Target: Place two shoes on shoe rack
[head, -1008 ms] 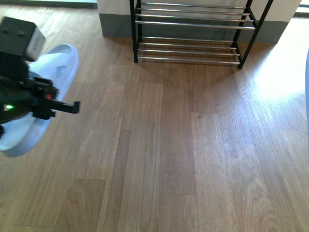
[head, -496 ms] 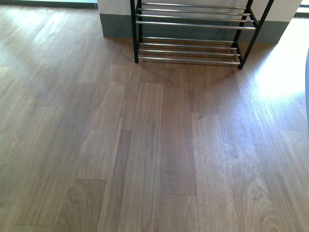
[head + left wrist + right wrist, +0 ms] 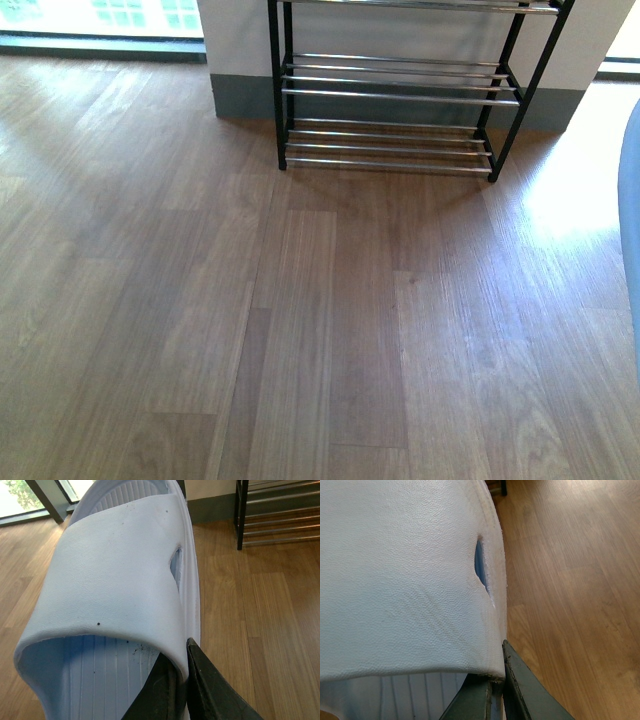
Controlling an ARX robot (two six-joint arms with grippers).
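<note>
While each tool (image 3: pixel 186 680) (image 3: pixel 496 690) pinches a slide (image 3: pixel 115 580) (image 3: pixel 405 580), toes pt twd rack (image 3: pixel 390 110).

- The front view looks forward and down from the robot's body over the wooden floor (image 3: pixel 330 320) to the shoe rack (image 3: pixel 390 100) at the far wall; neither arm shows.
- The left wrist view sits very near a pale-blue slide (image 3: pixel 115 580), looking along it past the left tool (image 3: pixel 186 690) toward the far wall; one end of the shoe rack (image 3: pixel 270 515) shows, shared with the front view.
- The right wrist view is closer still; another pale-blue slide (image 3: pixel 400 580) fills most of it above the right tool (image 3: pixel 496 690), with floor (image 3: pixel 570 580) beside.
</note>
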